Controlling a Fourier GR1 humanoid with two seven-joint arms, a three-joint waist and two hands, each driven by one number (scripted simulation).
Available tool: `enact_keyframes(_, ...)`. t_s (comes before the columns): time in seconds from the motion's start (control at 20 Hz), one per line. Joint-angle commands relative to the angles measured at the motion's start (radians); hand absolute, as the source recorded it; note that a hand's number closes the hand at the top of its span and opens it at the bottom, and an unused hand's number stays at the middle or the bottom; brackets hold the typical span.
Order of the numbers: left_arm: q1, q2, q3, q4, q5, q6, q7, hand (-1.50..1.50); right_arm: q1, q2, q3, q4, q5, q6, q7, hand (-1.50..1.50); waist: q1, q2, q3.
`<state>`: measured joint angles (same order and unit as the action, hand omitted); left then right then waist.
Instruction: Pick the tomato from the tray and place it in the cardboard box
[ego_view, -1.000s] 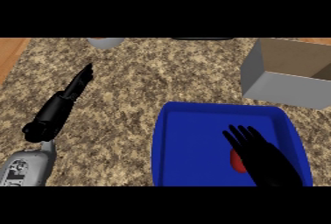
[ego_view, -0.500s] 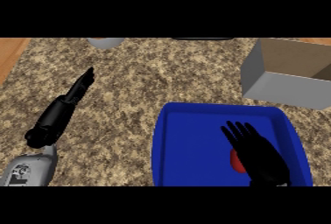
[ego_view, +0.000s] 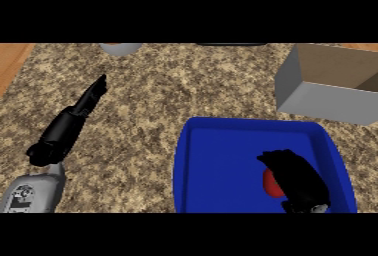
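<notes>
The right robot hand (ego_view: 295, 177) curls its fingers over the red tomato (ego_view: 272, 183) in the blue tray (ego_view: 214, 165). The open cardboard box (ego_view: 328, 82) stands just beyond on the speckled worktop (ego_view: 148, 100). The left robot hand (ego_view: 81, 112) rests with straight fingers, well apart.

The robot's black right hand (ego_view: 295, 176) hangs low at the right of the head view, its back turned up and its fingers (ego_view: 275, 157) curled downward and bunched together at the far end of the palm. Its wrist is cut off by the view's lower edge. The black left hand (ego_view: 74, 120) lies well apart at the left, fingers straight and together, pointing away from the body, extended in line with its grey forearm (ego_view: 33, 190).
</notes>
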<state>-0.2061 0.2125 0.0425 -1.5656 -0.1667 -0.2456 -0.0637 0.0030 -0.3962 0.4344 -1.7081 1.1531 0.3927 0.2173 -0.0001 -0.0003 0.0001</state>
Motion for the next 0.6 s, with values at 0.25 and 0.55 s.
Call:
enact_keyframes(0.25, -0.018, 0.025, 0.041, 0.037, 0.015, -0.034, -0.015, 0.00, -0.011, 0.016, 0.044, 0.076, 0.105, -0.226, -0.158, 1.50, -0.002, 0.000, 0.000)
enact_keyframes(0.55, 0.015, -0.003, 0.014, -0.055, -0.001, -0.021, 0.051, 0.00, -0.014, 0.015, 0.025, 0.010, 0.136, -0.278, -0.210, 1.50, -0.001, -0.001, 0.000)
